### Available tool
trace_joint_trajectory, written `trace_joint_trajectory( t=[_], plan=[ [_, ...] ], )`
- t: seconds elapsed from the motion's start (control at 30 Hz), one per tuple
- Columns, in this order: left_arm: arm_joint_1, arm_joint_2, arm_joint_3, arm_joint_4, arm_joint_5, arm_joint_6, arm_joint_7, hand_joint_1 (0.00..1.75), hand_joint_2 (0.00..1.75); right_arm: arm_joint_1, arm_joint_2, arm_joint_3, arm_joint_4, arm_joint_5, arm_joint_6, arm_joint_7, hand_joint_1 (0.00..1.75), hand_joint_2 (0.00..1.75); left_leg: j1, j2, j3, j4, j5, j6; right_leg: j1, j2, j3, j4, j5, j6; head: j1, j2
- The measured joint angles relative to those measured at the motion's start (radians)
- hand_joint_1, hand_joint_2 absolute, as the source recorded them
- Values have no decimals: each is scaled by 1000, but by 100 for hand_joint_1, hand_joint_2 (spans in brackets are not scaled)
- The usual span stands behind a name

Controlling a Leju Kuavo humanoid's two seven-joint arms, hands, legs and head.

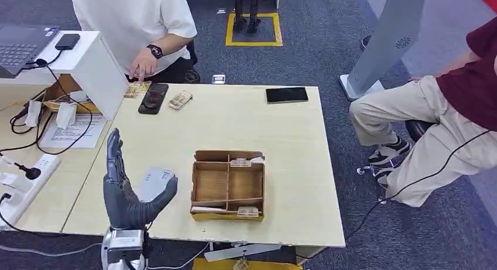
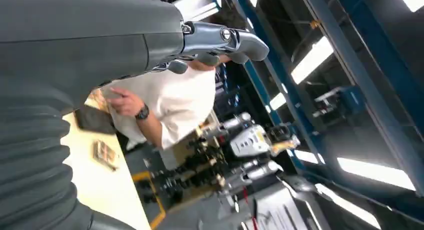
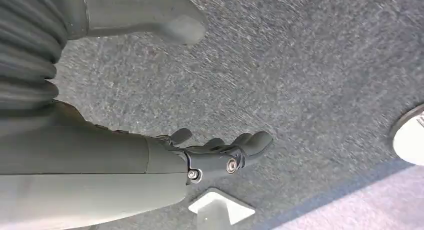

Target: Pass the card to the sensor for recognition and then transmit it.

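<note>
My left hand (image 1: pixel 125 191) is raised over the table's front left corner, fingers spread upward and holding nothing; in the left wrist view its fingers (image 2: pixel 227 40) are also bare. Just behind it lies a flat grey pad (image 1: pixel 156 182). A wooden divided box (image 1: pixel 227 185) stands mid-table with one card (image 1: pixel 240 162) in a far compartment and another card (image 1: pixel 248 211) in a near one. A black device (image 1: pixel 153 98) lies at the far left with a card (image 1: pixel 180 100) beside it. My right hand (image 3: pixel 220 152) hangs over grey carpet, loosely extended and empty.
A person in a white shirt (image 1: pixel 132 18) sits at the far left, fingers on a card (image 1: pixel 136 89). A black phone (image 1: pixel 286 95) lies at the far right. A seated person (image 1: pixel 433 123) is right of the table. A laptop (image 1: pixel 20 44) and cables crowd the left desk.
</note>
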Motion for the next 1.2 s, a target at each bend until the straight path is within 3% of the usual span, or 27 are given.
trace_joint_trajectory(
  t=[0.2, 0.37, 0.57, 0.77, 0.9, 1.2],
  plan=[
    [43, 10, -81, -68, 33, -51, -45, 0, 175, -11, 2, -67, -1, 30, 0, 0, 0, 175, 0, 0, 0, 0, 0, 0, 0, 0, 0, 0, -1, 1, 0, 0],
    [18, 27, -162, -86, 151, -88, -46, 0, 175, -12, 2, -72, -3, 37, 0, 8, 0, 175, 0, 0, 0, 0, 0, 0, 0, 0, 0, 0, 0, 1, 0, 0],
    [-24, 46, -248, -87, 192, -149, -46, 0, 175, -12, 2, -72, -9, 38, 0, 18, 0, 175, 0, 0, 0, 0, 0, 0, 0, 0, 0, 0, 0, 1, 0, 0],
    [-52, 73, -295, -82, 110, -243, -46, 0, 175, -9, 2, -48, -9, 23, 0, 29, 0, 175, 0, 0, 0, 0, 0, 0, 0, 0, 0, 0, 0, 1, 0, 0],
    [-71, 85, -315, -59, 25, -249, -16, 0, 175, -1, 2, -17, -9, 20, 0, 38, 0, 175, 0, 0, 0, 0, 0, 0, 0, 0, 0, 0, 0, 1, 0, 0],
    [-86, 96, -333, -24, 3, -243, -8, 0, 175, 9, 2, 11, -10, 18, 0, 40, 0, 175, 0, 0, 0, 0, 0, 0, 0, 0, 0, 0, 0, 1, 0, 0]
  ],
)
